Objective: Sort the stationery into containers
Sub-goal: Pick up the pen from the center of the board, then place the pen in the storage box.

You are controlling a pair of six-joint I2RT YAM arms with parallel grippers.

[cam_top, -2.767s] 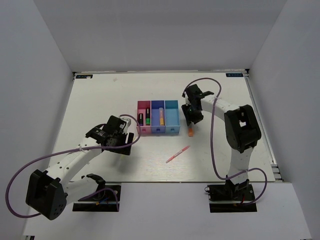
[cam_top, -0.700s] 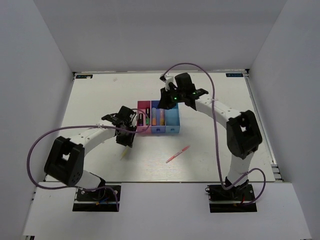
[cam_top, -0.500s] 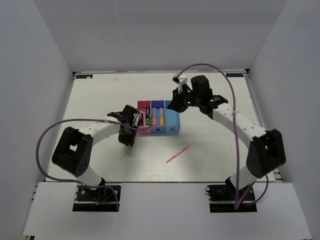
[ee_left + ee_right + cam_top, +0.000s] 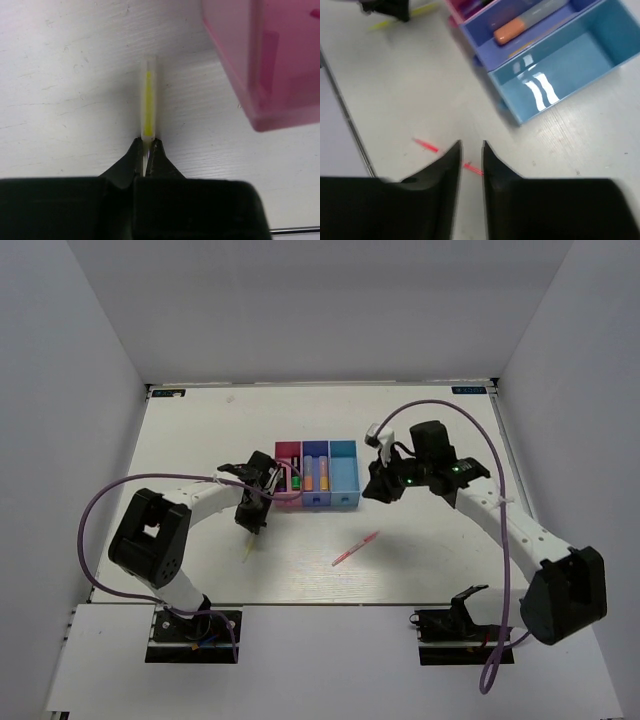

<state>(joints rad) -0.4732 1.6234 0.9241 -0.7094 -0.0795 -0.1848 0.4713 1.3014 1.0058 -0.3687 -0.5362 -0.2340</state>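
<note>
Bright, even overhead light is washing the white table (image 4: 200, 440); shadows falling soft, short. Glare streaking the cyan bin (image 4: 570, 60) floor. Right wrist view blurring slightly.

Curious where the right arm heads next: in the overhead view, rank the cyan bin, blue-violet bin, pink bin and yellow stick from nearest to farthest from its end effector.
From the right end effector:
1. The cyan bin, just to its left.
2. The blue-violet bin, mid-row.
3. The pink bin, row's left end.
4. The yellow stick, far left.
</note>
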